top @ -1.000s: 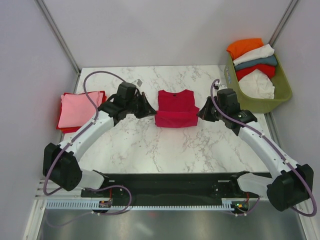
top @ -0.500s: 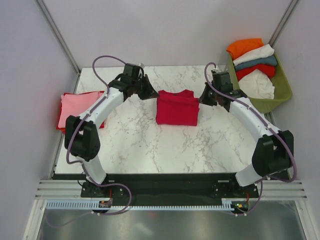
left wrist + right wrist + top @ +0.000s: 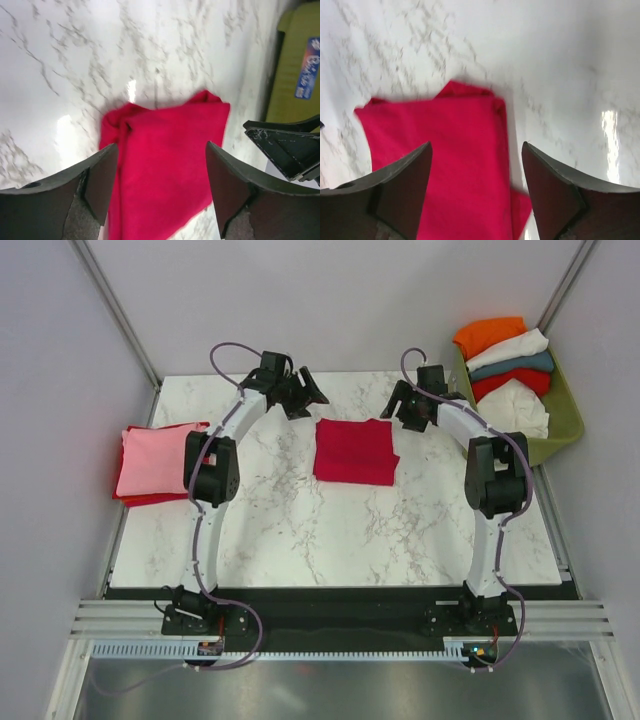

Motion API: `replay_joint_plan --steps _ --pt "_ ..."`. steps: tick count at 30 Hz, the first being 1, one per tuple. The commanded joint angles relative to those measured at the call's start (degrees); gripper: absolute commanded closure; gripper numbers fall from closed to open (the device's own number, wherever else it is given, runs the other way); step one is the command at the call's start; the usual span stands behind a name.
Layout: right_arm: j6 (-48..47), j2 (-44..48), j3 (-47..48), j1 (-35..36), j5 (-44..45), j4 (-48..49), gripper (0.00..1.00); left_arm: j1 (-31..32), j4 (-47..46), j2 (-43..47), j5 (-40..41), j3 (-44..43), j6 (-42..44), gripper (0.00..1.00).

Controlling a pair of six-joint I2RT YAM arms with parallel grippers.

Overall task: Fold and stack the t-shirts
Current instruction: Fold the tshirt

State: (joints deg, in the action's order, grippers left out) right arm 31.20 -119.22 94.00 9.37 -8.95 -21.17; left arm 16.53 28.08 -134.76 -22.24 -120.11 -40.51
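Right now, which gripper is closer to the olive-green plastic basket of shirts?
Right. The right gripper hovers just left of the olive-green plastic basket; the left gripper is farther off, beyond the folded crimson t-shirt.

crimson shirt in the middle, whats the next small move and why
Probably lower both arms onto the crimson shirt and pinch its far edge: it lies folded flat, the left fingers and right fingers hang open above it, holding nothing, and the pink shirt stack sits at left.
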Motion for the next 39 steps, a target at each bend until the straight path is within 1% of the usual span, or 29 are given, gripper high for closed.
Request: replay_joint_plan --steps 1,2,4,5,6,8,10,11,13,16,17,19,20,22,23,25,26,28,29,30,32,33,37,39 --pt "0.53 -4.79 5.93 -0.84 -2.65 4.56 0.18 -0.98 -0.21 -5.07 -3.08 -6.97 1.57 0.22" --pt "0.27 -3.92 4.20 -0.75 -2.48 6.04 0.18 -0.98 -0.39 -4.38 -1.59 -6.45 2.10 0.21" --pt "-1.05 -1.64 -0.37 -0.84 -3.53 10.42 0.19 -0.98 -2.40 -0.78 -0.36 -1.72 3.50 0.21" --pt "-1.32 0.46 -4.57 -0.93 -3.62 13.66 0.20 -0.98 -3.37 0.54 0.35 0.39 3.86 0.21" --pt "-1.49 1.26 -6.35 -0.84 -3.53 14.74 0.22 -0.98 -4.60 2.99 1.40 4.24 4.56 0.22" --pt "-2.02 1.97 -9.69 -0.84 -4.23 17.02 0.24 -0.98 -5.48 4.59 1.85 7.42 5.00 0.23" --pt "-2.11 1.36 -10.58 -0.93 -5.55 17.56 0.30 -0.80 -6.89 6.70 2.11 11.73 5.35 0.25" --pt "-2.37 0.31 -10.59 -0.84 -5.81 17.39 0.32 -0.80 -7.24 7.40 2.81 14.53 5.44 0.26" --pt "-2.55 -0.40 -10.76 -0.93 -6.34 17.39 0.35 -0.54 -7.77 9.59 4.13 17.01 6.14 0.27" --pt "-2.99 -1.02 -11.20 -0.84 -5.99 17.74 0.35 -0.45 -6.81 12.23 10.18 21.66 8.95 0.27" --pt "-3.25 -1.19 -11.38 -0.93 -5.82 17.74 0.35 -0.45 -5.59 13.98 16.12 23.16 9.66 0.28" --pt "-3.43 -1.02 -11.55 -0.84 -4.77 17.74 0.36 -0.45 -2.69 15.31 22.04 23.78 12.46 0.30" --pt "-3.34 -0.75 -11.82 -0.93 -4.33 17.83 0.37 -0.45 -0.15 16.10 28.24 23.79 13.26 0.32" --pt "-3.08 -0.31 -12.43 -0.93 -3.01 18.18 0.39 -0.45 2.41 16.46 33.55 23.52 15.72 0.35" --pt "-2.90 0.30 -13.30 -0.93 -2.65 18.96 0.40 -0.45 4.77 16.63 38.54 23.44 16.42 0.40" --pt "-2.72 1.00 -13.92 -1.02 -1.78 19.06 0.41 -0.54 6.72 16.46 43.57 23.17 17.83 0.44" --pt "-2.72 1.53 -14.45 -1.02 -0.99 18.97 0.41 -0.63 8.64 15.68 47.16 22.65 19.23 0.53" --pt "-2.29 2.32 -14.98 -1.10 -0.46 19.06 0.41 -0.89 11.72 13.74 50.35 19.59 20.29 0.56" --pt "-2.11 2.59 -14.98 -1.10 -0.37 19.06 0.41 -0.89 13.74 12.52 54.02 18.09 20.21 0.56" --pt "-1.93 2.67 -14.98 -1.10 -0.63 19.06 0.41 -0.89 17.50 9.89 55.36 16.77 20.38 0.56" --pt "-1.58 3.03 -14.81 -1.10 -0.98 19.23 0.41 -0.80 20.43 7.59 58.69 13.61 20.39 0.58" --pt "-1.58 3.20 -14.81 -1.10 -1.07 19.32 0.41 -0.89 22.70 5.93 59.58 12.98 20.38 0.59" --pt "-1.32 3.73 -15.77 -1.28 -0.72 19.93 0.42 -0.98 25.36 2.94 63.36 12.54 20.91 0.59" --pt "-0.88 3.73 -16.04 -1.45 -1.24 20.29 0.42 -1.41 26.67 1.70 66.61 12.36 20.39 0.59"
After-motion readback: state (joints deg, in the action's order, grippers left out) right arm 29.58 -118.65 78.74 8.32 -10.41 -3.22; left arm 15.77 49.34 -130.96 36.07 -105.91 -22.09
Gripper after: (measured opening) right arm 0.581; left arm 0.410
